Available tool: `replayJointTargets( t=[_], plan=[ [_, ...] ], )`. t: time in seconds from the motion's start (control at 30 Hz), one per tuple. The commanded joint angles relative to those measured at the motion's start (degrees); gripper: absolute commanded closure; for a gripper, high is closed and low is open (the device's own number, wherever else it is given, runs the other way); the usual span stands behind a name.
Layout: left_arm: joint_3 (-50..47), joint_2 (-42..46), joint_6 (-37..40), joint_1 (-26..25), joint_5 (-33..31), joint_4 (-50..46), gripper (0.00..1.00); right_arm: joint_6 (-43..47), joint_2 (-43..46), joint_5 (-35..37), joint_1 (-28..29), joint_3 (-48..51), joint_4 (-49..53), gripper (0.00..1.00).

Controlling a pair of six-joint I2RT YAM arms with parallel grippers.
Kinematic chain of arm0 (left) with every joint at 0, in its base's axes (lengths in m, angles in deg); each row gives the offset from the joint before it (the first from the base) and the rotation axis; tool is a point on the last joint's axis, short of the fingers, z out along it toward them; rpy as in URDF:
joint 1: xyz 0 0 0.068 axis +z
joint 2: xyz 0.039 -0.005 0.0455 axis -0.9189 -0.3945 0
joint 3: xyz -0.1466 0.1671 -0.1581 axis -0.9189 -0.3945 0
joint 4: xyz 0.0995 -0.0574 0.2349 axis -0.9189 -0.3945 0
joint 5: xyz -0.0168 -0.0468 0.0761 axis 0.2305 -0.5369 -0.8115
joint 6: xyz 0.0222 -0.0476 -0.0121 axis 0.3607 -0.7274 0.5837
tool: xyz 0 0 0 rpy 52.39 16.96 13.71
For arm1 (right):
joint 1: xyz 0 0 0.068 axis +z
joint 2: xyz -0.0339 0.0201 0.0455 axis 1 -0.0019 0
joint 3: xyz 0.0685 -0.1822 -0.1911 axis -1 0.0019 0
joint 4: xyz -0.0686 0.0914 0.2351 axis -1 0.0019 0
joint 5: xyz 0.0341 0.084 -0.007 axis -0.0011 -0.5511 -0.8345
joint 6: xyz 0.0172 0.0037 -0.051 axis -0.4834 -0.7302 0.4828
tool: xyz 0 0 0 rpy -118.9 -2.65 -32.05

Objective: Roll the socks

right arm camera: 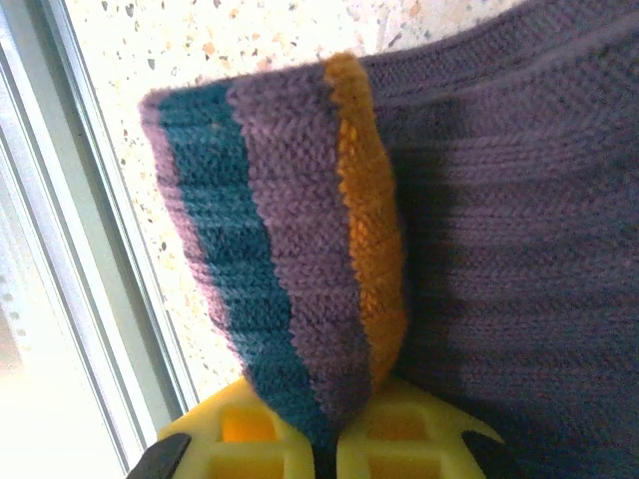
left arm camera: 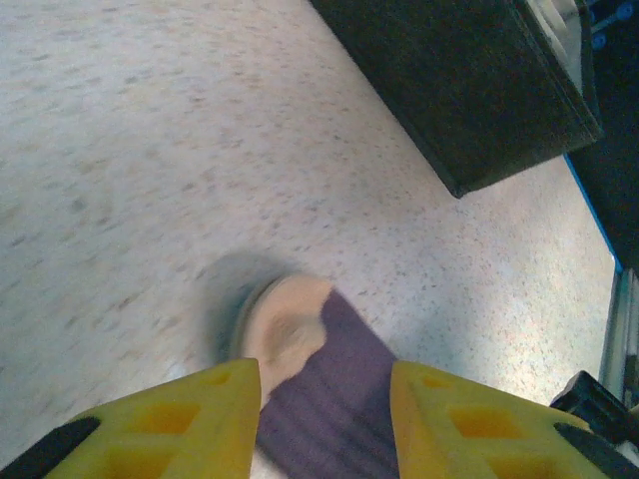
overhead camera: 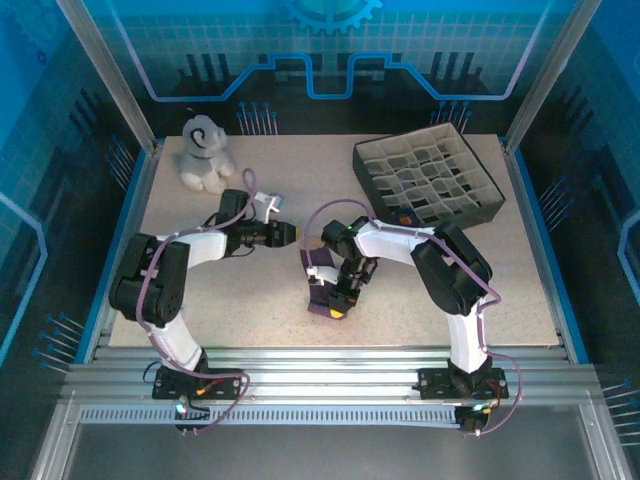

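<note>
Right gripper [right arm camera: 334,427] clamped on socks [right arm camera: 300,259] cuff; left gripper [left arm camera: 324,399] part-open, holding nothing; black divider box [overhead camera: 445,216] well apart

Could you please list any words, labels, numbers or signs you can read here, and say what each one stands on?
No text can be read.
On the divided box, a small orange mark: too small to read.
On the back panel, a gear graphic and lines: no lettering.
On the socks, plain stripes: no label.
</note>
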Motion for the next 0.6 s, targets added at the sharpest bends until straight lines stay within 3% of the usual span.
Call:
replayJointTargets(
  t=[0.0,0.13,0.33,0.47,0.57],
  plan=[
    [-4.43,5.82,-1.62,0.8,2.57,8.91,0.62,-1.79,-5.35,9.15,-1.06,1.99,1.64,1.0],
    [-8.8,12.69,2.95,0.72,2.14,8.22,0.62,-2.39,-6.56,9.92,-1.81,1.08,2.36,1.0],
    [-17.63,22.52,6.64,-1.1,1.22,16.52,0.59,-3.34,-9.42,11.26,-3.27,-3.12,5.25,1.0],
    [-19.34,30.29,15.28,-6.08,-1.71,10.76,0.58,-2.8,-10.31,11.61,-3.77,-4.79,6.42,1.0],
    [-20.54,37.3,25.19,-12.77,-7.03,3.94,0.57,-2.12,-10.76,11.22,-4.07,-5.24,7.31,1.0]
  ],
)
